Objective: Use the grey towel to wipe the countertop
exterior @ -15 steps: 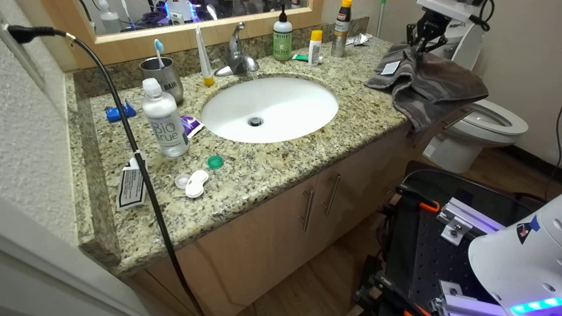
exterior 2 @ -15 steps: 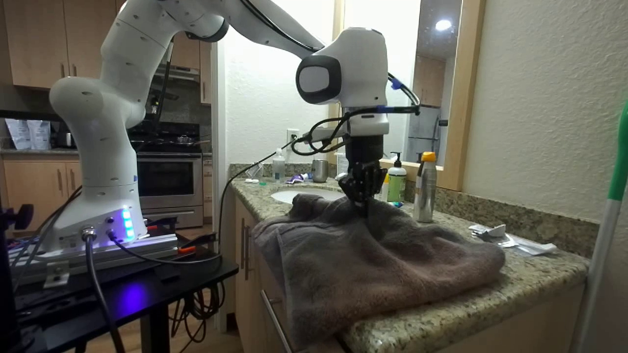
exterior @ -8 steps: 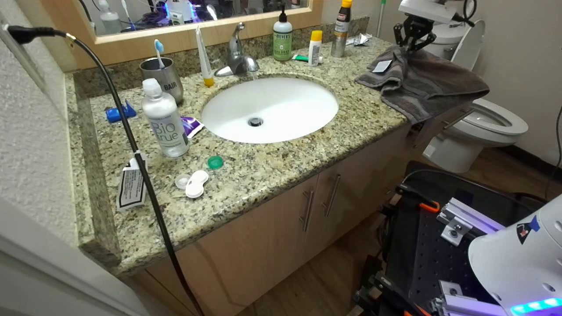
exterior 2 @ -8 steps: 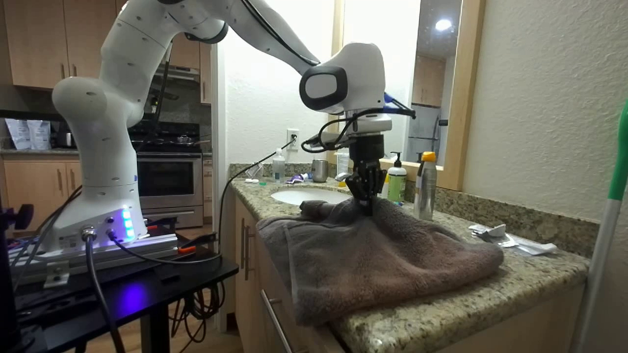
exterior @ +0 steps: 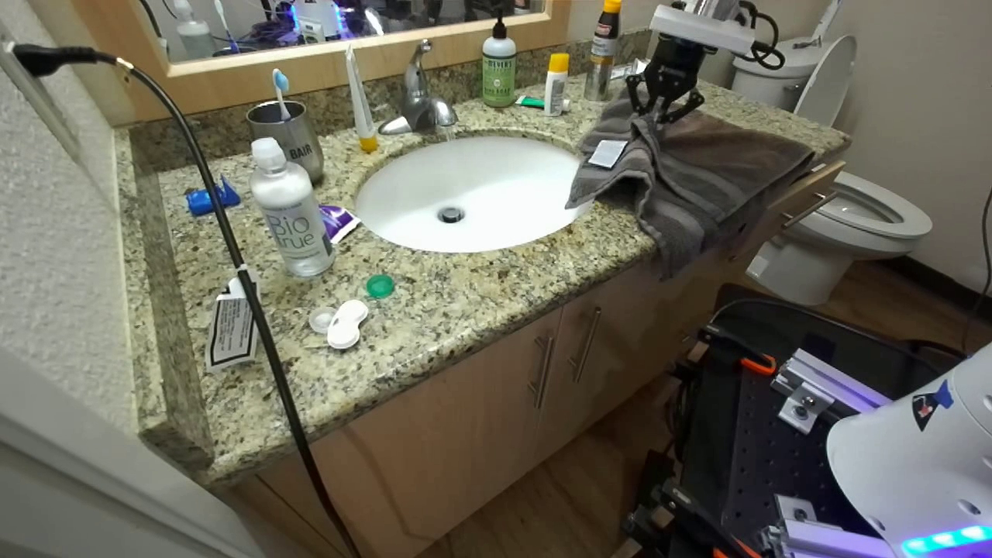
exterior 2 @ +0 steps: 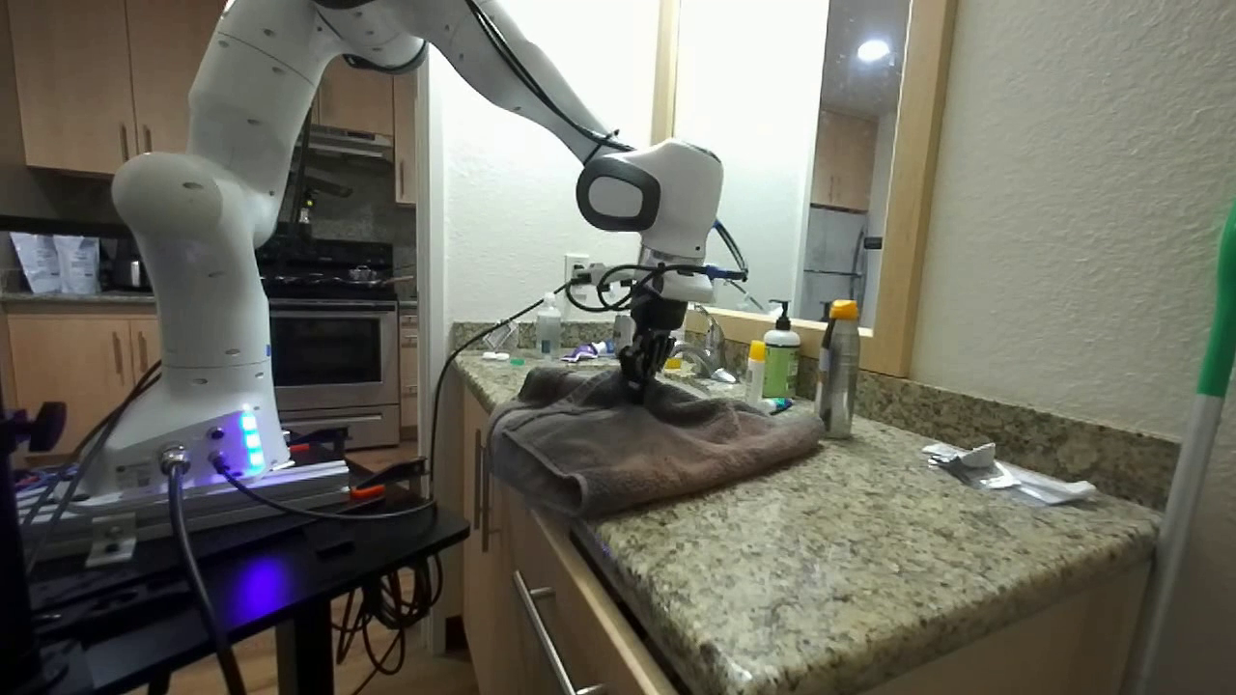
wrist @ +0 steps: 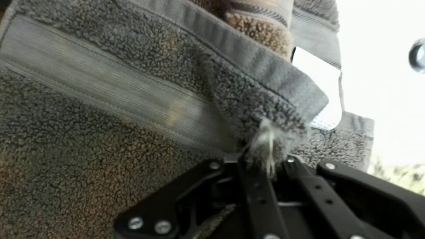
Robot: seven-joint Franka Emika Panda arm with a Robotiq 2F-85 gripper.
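Observation:
The grey towel point(exterior: 709, 167) lies bunched on the granite countertop point(exterior: 480, 291), right of the sink. One corner with a white tag hangs over the sink's rim, and another part drapes over the front edge. My gripper point(exterior: 655, 118) points down, shut on a pinched fold of the towel. In an exterior view, the towel point(exterior 2: 666, 449) spreads below the gripper point(exterior 2: 637, 391) and overhangs the front edge. In the wrist view, the towel point(wrist: 116, 159) fills most of the picture, and a tuft of it sticks up between the fingertips point(wrist: 265, 162).
The white sink point(exterior: 465, 190) and faucet point(exterior: 418, 101) are left of the towel. A silver spray can point(exterior: 601, 58), a soap bottle point(exterior: 498, 70) and a yellow-capped bottle point(exterior: 556, 85) stand along the back. Foil scraps point(exterior 2: 1004, 473) lie at the counter's far end from the sink. A drawer point(exterior 2: 570, 618) sits slightly open.
The gripper has dragged the towel along the counter toward the sink, so its corner now overlaps the sink's rim. The counter's end, covered by the towel before, now shows.

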